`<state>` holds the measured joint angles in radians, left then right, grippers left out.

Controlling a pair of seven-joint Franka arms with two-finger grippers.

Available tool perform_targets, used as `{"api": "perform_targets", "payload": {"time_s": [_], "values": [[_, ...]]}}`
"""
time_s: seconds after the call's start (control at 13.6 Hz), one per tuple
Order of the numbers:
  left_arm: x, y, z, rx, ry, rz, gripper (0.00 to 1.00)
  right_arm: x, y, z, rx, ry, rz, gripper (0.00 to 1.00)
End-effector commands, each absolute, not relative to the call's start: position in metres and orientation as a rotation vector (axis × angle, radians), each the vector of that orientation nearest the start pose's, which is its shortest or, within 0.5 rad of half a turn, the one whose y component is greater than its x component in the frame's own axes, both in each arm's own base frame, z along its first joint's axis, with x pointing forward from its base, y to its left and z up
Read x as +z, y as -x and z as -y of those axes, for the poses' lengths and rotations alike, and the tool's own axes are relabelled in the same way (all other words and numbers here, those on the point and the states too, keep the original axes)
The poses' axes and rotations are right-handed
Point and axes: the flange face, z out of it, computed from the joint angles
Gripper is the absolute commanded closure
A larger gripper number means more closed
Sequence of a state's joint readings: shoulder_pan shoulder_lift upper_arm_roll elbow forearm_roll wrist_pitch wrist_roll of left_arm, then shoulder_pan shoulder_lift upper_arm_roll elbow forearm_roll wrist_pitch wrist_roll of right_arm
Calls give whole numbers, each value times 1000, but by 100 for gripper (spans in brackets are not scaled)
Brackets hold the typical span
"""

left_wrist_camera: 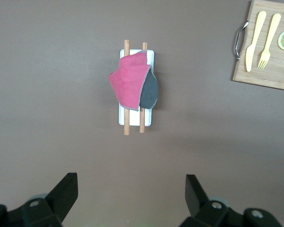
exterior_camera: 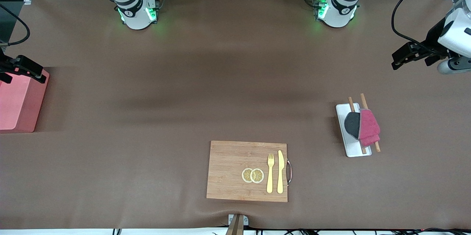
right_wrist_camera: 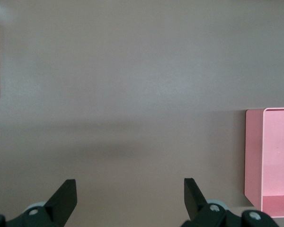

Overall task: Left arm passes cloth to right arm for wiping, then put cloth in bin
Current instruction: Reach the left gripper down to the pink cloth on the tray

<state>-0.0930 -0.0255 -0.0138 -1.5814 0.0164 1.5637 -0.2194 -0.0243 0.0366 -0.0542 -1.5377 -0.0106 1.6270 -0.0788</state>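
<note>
The cloth, crimson-pink with a dark grey part, lies draped over two wooden sticks that rest lengthwise on a flat white tray, toward the left arm's end of the table. Nothing lies on top of the cloth, and the brown surface around the tray is bare. A wooden cutting board sits nearer to the front camera and toward the middle of the table, well apart from the tray; on it lie two lemon slices, a yellow fork and a yellow knife, with a metal handle at the board's edge. The left gripper hangs in the air with its fingers spread wide, holding nothing; the cloth is well apart from it. The bin, salmon-pink, stands at the right arm's end of the table, and the right gripper hangs high beside it with fingers spread, empty.
</note>
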Motion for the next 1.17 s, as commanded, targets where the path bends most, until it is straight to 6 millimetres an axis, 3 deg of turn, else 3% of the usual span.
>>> {"api": "perform_targets", "payload": {"time_s": [0.0,0.22,0.37,0.51,0.81,1.1], "values": [[641,-537,56,-17,3100,161,0,626,-568,49,-77,3143,-22,0],[641,-542,58,-21,3101,159,0,627,-567,52,-77,3143,-29,0],[624,-554,56,23,3096,160,0,627,-567,52,-77,3143,-27,0],[590,-574,53,91,3088,167,0,627,-567,52,-77,3143,-27,0],[496,-625,35,149,3080,216,0,627,-567,52,-77,3143,-27,0],[433,-652,30,149,3085,232,0,627,-567,52,-77,3143,-27,0]]}}
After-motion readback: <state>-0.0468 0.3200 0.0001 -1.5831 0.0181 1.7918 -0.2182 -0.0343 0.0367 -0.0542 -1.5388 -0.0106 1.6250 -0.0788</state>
